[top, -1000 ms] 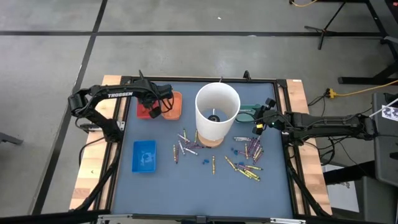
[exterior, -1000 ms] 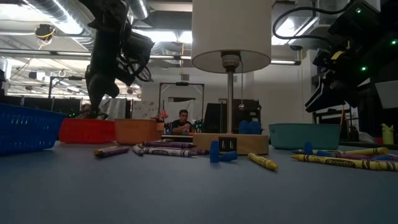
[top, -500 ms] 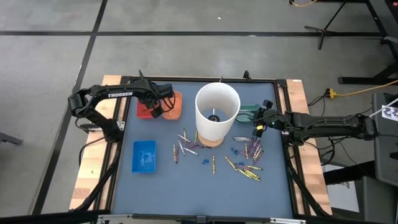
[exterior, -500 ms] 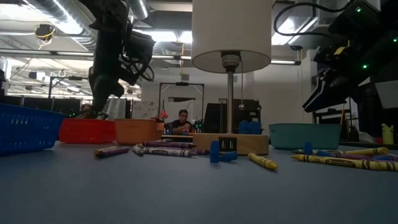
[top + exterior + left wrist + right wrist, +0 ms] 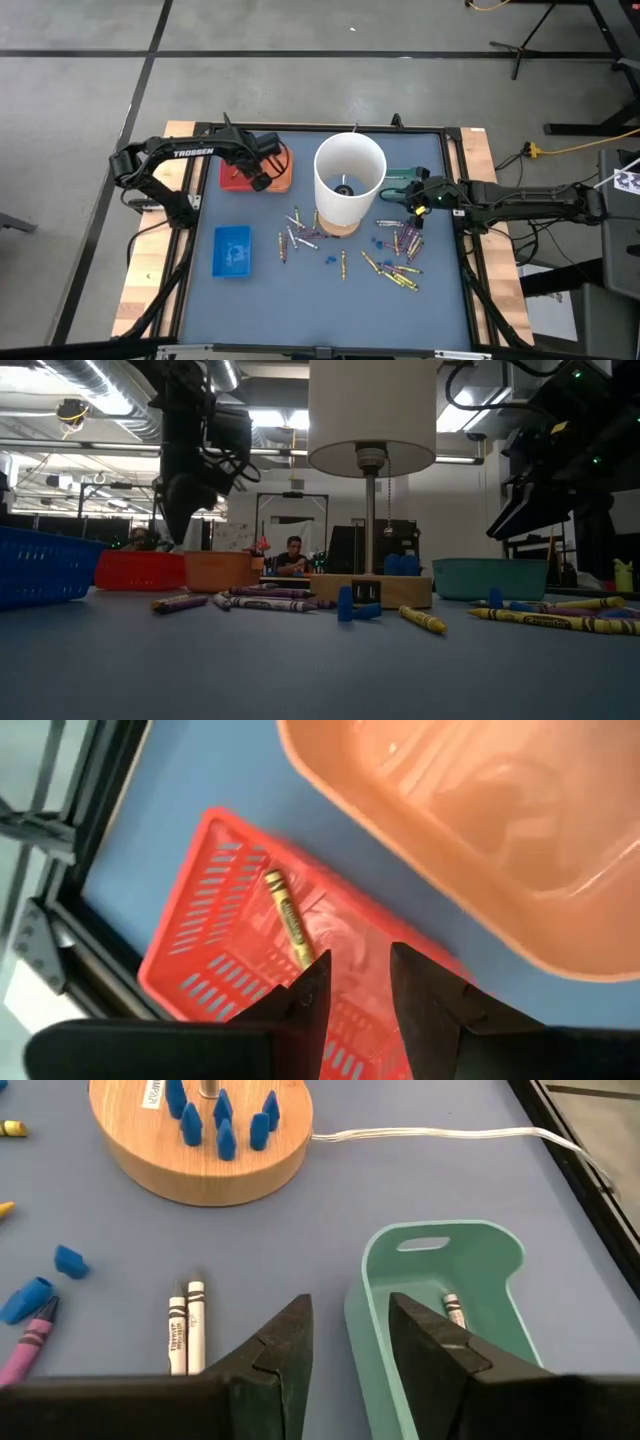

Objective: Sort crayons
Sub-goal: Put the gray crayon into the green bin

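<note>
Near edge of the worktop (image 5: pixel 300 300) is bare; the loose crayons (image 5: pixel 398 262) lie scattered mid-worktop, most of them right of the lamp base (image 5: pixel 200 1140), a smaller bunch (image 5: pixel 300 230) to its left, so the bulk of the sort looks still to be done. A blue tray (image 5: pixel 232 250) sits alone toward the left. The white lamp shade (image 5: pixel 350 180) stands at centre. Right claw (image 5: pixel 417 200) hangs low beside the teal tray (image 5: pixel 440 1300), fingers parted and empty; one pale crayon (image 5: pixel 453 1308) already lies in that tray, two white ones (image 5: pixel 186 1328) just outside it on the worktop. Right arm reaches in nearly level from the right edge. Farther back, left claw (image 5: pixel 355 985) is over the red basket (image 5: pixel 220 900), jaws apart, holding nothing; a gold-brown crayon (image 5: pixel 290 918) lies in the basket just beneath, presumably sorted there by colour. The orange tray (image 5: pixel 480 840) sits beside the basket. Left arm bends in from the left rail, wrist pointed down.
</note>
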Motion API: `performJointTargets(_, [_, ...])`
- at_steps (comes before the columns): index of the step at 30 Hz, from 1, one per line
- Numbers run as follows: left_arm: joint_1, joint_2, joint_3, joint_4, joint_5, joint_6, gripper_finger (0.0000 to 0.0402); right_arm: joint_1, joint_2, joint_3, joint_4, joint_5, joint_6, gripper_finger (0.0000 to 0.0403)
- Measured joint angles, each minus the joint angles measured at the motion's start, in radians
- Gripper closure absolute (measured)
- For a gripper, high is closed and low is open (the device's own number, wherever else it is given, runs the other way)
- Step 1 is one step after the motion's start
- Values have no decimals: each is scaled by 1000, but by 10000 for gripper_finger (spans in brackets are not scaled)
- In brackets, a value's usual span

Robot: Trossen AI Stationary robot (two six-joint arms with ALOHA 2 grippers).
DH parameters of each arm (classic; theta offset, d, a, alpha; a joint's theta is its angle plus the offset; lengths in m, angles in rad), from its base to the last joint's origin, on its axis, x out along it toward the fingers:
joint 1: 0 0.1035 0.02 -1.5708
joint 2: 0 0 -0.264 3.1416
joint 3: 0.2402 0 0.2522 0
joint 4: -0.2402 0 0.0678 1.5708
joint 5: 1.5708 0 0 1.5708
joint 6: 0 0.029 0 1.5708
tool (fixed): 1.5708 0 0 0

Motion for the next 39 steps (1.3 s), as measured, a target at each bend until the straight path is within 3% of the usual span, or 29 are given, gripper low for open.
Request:
performJointTargets(7, [-33, 0, 0, 20, 6, 3, 312, 0, 0, 0, 0, -4, 0, 270])
performJointTargets(15, [-77, 0, 0, 24, 6, 3, 312, 0, 0, 0, 0, -161, 37, 270])
performJointTargets(25, [-123, 0, 0, 71, 6, 3, 312, 1, 8, 0, 0, -229, 91, 270])
performJointTargets(39, [-156, 0, 0, 72, 5, 3, 312, 1, 157, 0, 53, -290, 88, 270])
